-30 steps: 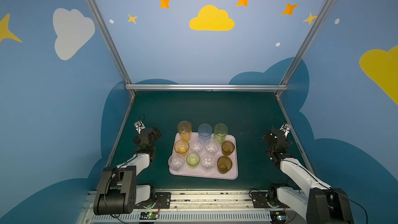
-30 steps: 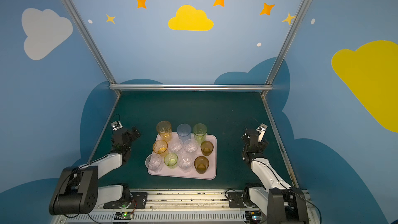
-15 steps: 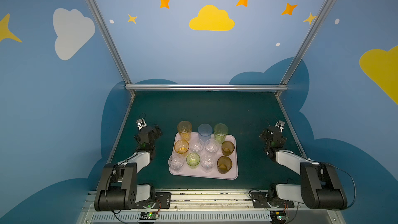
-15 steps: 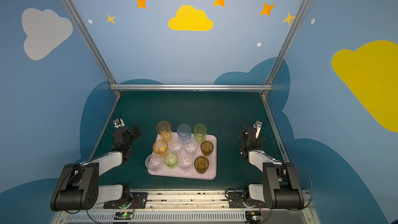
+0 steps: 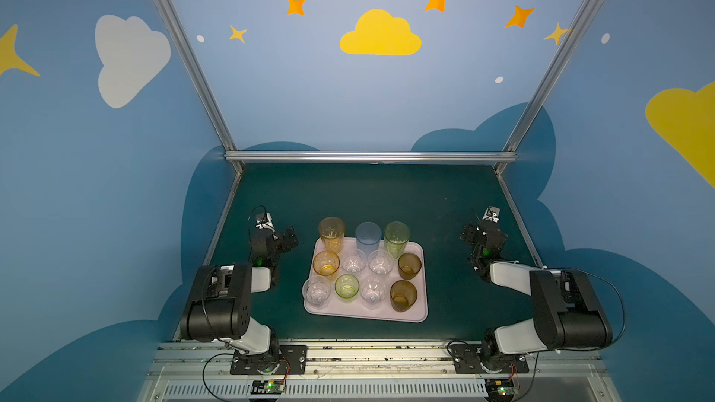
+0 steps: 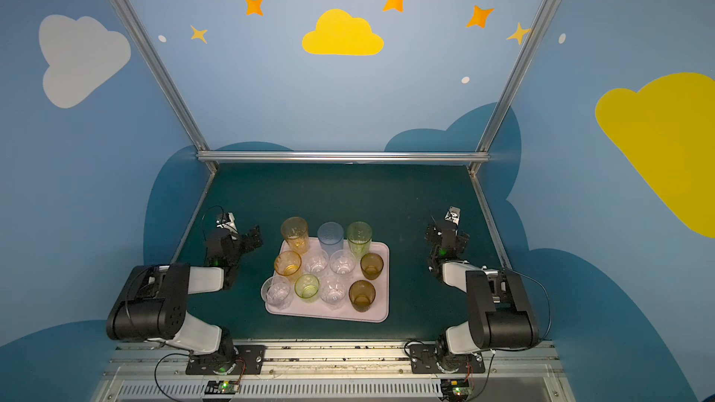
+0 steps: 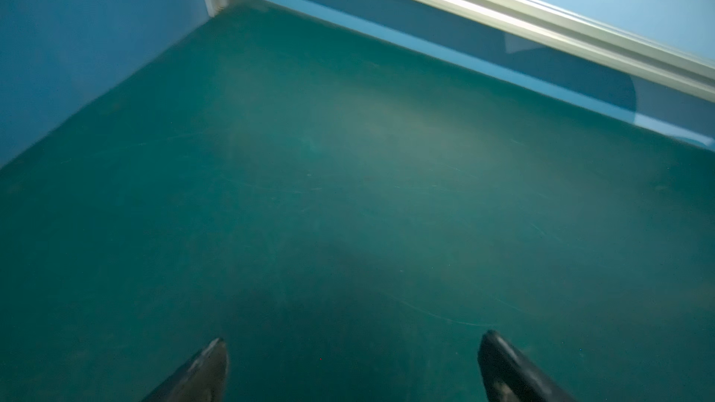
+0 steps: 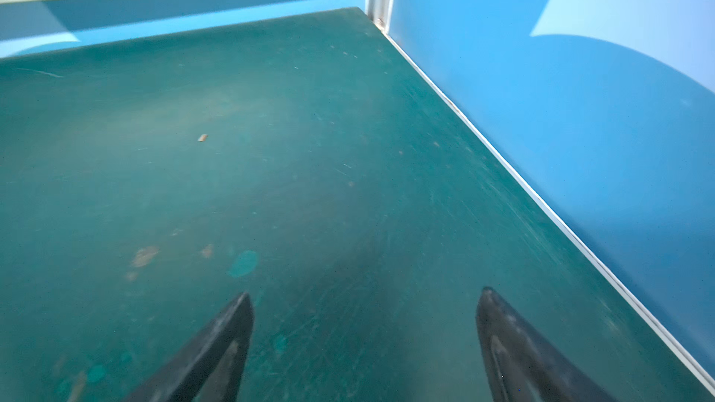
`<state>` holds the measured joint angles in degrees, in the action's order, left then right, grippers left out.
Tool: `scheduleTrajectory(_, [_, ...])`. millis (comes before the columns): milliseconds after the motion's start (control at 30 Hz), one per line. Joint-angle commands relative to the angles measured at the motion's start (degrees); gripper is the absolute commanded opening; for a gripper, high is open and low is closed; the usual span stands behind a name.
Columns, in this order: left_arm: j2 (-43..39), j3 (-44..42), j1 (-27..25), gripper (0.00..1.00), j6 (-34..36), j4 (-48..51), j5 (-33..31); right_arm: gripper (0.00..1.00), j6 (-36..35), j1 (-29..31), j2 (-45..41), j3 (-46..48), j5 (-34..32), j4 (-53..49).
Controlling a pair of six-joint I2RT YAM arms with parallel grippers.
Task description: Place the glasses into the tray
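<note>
Both top views: glasses (image 5: pixel 353 262) upright in tray (image 5: pixel 360 314). Left gripper (image 5: pixel 291 238) left of tray, right gripper (image 5: pixel 469 234) right of tray, both well apart from it.
Wrist views: both grippers spread wide, holding nothing, above green table (image 7: pixel 348 148).

Looks like a robot lab cell: blue panels (image 5: pixel 294 110) painted with clouds and stars, aluminium frame bar (image 5: pixel 369 156) at 12 o'clock, green tabletop (image 5: pixel 367 195), rail (image 5: pixel 371 353) at 6 o'clock bearing left arm (image 5: pixel 216 303) and right arm (image 5: pixel 565 311).

Blue walls (image 5: pixel 290 90) w/ clouds (image 5: pixel 380 34) & stars (image 5: pixel 296 5), alu frame (image 5: pixel 369 156), green tabletop (image 5: pixel 367 195)
</note>
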<state>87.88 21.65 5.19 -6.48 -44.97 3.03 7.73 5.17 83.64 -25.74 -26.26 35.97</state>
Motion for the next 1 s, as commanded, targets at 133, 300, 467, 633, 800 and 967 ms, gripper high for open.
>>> scheduleTrajectory(133, [-0.13, 1.99, 0.26, 1.0, 2.17, 0.76, 4.36, 0.89, -6.34, 1.32, 0.07, 5.02, 9.57, 12.39])
scheduleTrajectory(300, [-0.25, 2.03, -0.42, 1.0, 2.44, 0.98, 3.21, 0.89, -6.69, 0.95, 3.71, 6.18, 11.47, 17.14])
scheduleTrajectory(467, [-0.33, 2.23, -1.73, 1.0, 3.09, 1.46, 0.68, 0.89, -5.41, -0.39, 3.14, 3.58, 13.19, 11.17])
scheduleTrajectory(633, [-0.51, 2.47, -2.2, 1.0, 3.23, 2.26, -0.38, 0.89, -5.2, -0.92, 3.47, 3.88, 13.95, 12.74])
scheduleTrajectory(800, [-0.51, 2.55, -2.81, 1.0, 3.61, 2.43, -1.58, 0.89, -4.91, -1.37, 3.73, 4.29, 14.53, 13.81])
scheduleTrajectory(967, [-0.38, 2.72, -2.82, 1.0, 3.59, 2.6, -1.53, 0.89, -4.95, -1.41, 3.48, 4.14, 14.77, 13.07])
